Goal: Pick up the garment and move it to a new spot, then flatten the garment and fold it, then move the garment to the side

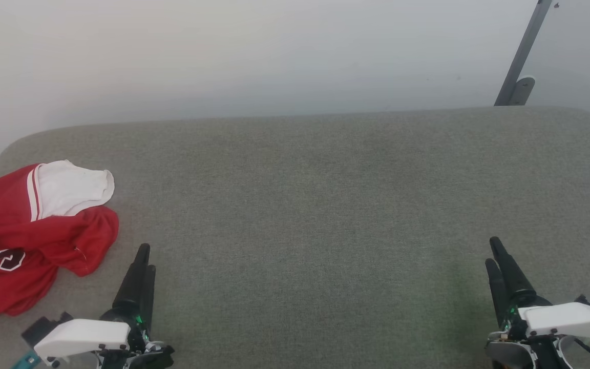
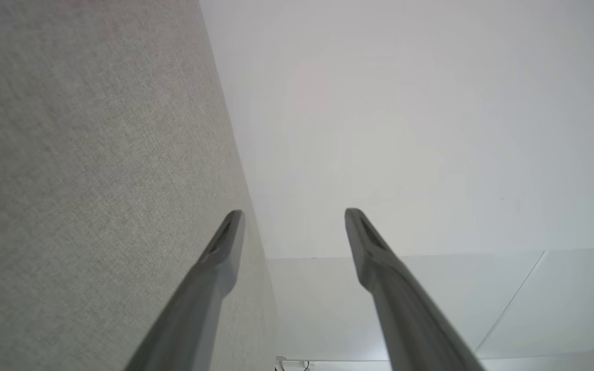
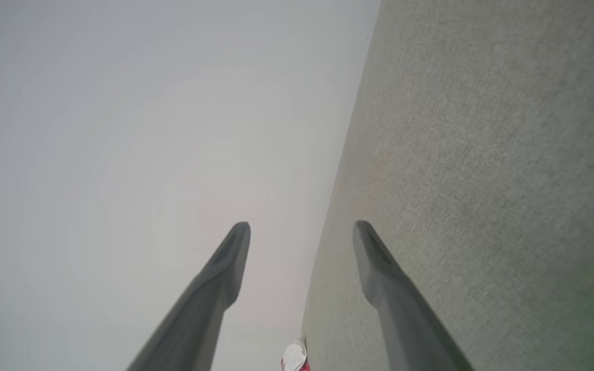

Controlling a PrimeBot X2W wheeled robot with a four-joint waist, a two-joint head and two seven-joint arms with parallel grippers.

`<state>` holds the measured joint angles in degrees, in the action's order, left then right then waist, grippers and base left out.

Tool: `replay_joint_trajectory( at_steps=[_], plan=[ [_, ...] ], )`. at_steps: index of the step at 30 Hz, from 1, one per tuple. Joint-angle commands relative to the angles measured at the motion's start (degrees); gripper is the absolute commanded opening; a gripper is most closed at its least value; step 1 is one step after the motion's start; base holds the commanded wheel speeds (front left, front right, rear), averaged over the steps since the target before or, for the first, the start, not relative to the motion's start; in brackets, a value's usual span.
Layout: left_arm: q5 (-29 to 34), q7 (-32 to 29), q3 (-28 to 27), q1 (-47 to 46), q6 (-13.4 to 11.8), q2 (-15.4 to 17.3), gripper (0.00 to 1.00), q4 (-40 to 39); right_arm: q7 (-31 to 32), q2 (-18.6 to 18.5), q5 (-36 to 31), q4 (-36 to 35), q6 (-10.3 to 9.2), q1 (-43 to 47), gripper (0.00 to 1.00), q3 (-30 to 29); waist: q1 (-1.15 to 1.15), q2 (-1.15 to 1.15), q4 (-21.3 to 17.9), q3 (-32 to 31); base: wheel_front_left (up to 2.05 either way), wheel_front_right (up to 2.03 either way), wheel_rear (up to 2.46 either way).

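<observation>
Left gripper point(image 1: 146, 256): lowest left in the head view, two dark fingers pointing up and away. In its wrist view they stand apart with nothing between them, so it is spread and empty.
Right gripper point(image 1: 492, 251): lower right, likewise spread and empty in its own wrist view.
Garment point(image 1: 23, 230): red jersey with one white sleeve uppermost. It is crumpled in a heap at the far left end of the cushion and cut off by the picture's left edge. Not held, not flattened.
Cushion point(image 1: 315, 205): grey-green woven upholstery, running the full width beneath both grippers.
Bearing: garment lies to the left of and slightly beyond the left gripper, near but not touching. The right gripper is well apart, across the cushion. Left arm judged the natural one to reach.
Long axis: none clear while bunched; the heap runs loosely near-to-far.
Writing: black, white-outlined characters on the red front, folded and cropped; not readable. No brand seen.
Stage: judged the start, pick-up not yet begun.
</observation>
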<state>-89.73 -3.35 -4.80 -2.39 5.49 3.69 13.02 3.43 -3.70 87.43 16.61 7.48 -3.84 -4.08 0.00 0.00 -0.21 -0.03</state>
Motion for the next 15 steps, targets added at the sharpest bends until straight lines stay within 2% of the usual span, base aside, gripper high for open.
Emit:
replay_joint_trajectory(
  at_steps=[1,4,15],
  plan=[
    [2.1,0.8,0.5,-0.6,-0.5,1.1,1.0,-1.7,-0.8,-0.7,-2.5,-0.7,0.0,-1.9,1.0,0.5,0.0,0.0,0.0,0.0,0.0,0.0,0.0],
    [4.2,1.4,1.0,-0.4,-1.1,1.8,1.0,-2.0,-1.3,-1.2,-5.1,-0.4,0.0,-2.1,1.0,1.0,0.0,0.0,-0.1,-0.1,0.0,0.0,0.0],
    [16.5,4.2,3.8,0.2,-3.8,5.5,1.0,-2.3,-2.3,-2.3,-21.5,1.0,0.0,-3.4,1.0,1.5,0.0,0.0,-0.2,-0.5,0.0,0.0,0.0]
  ],
)
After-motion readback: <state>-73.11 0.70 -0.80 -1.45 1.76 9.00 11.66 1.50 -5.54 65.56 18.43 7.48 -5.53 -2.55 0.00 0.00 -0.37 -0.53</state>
